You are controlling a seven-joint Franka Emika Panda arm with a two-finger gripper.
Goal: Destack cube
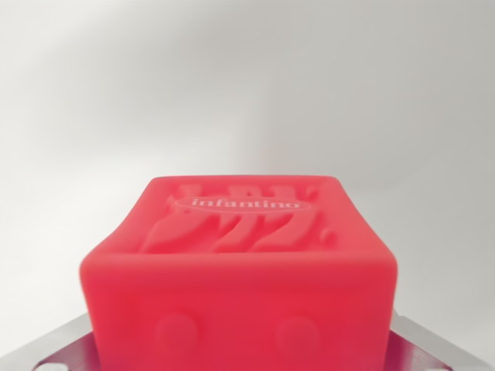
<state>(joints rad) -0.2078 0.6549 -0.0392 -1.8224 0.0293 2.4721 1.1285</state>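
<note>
A plain white background fills the wrist view behind a red soft cube (240, 286), embossed "infantino", sitting low and centre against the gripper (247, 357), whose grey metal edges flank it, though whether they clamp it I cannot tell.

A plain white tabletop (247, 93) is filling the wrist view, smooth and bare behind the red cube (240, 270). Whether the cube is resting directly on that surface is not showing from here.
</note>
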